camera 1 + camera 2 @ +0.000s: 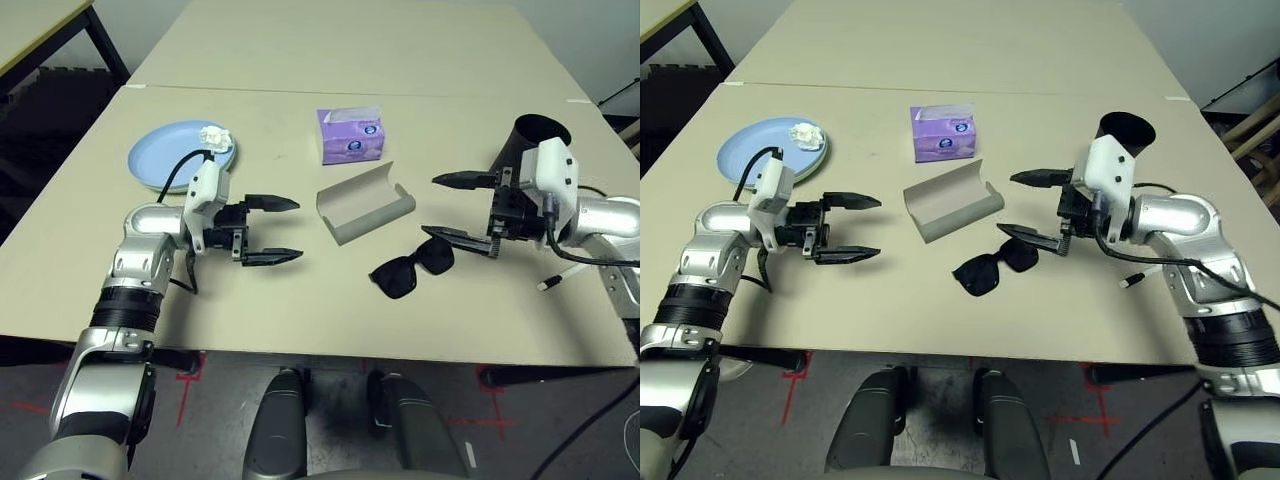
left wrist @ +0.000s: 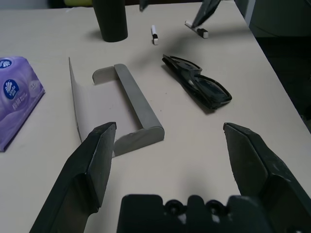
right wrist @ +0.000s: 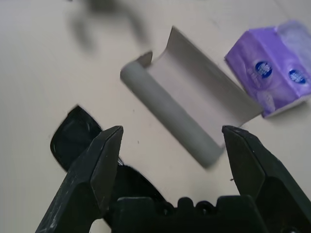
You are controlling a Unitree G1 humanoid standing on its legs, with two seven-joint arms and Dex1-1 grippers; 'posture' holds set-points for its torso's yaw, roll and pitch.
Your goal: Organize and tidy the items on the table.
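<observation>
On the beige table (image 1: pixel 300 310), an open grey glasses case (image 1: pixel 365 203) lies in the middle, with black sunglasses (image 1: pixel 412 267) just in front of it. Behind the case stands a purple tissue box (image 1: pixel 351 135). A light blue plate (image 1: pixel 170 158) at the back left carries a crumpled white tissue wad (image 1: pixel 214 135). My left gripper (image 1: pixel 298 230) is open, left of the case and holding nothing. My right gripper (image 1: pixel 430 206) is open too, right of the case and above the sunglasses. A black cup (image 1: pixel 528 143) stands behind it, and a thin white pen (image 1: pixel 556 280) lies near my right forearm.
A second beige table (image 1: pixel 340 40) adjoins at the back. Another table's corner with black legs (image 1: pixel 60 30) stands at the far left. Black cables (image 1: pixel 590 260) trail along my right arm. The table's front edge runs close below the sunglasses.
</observation>
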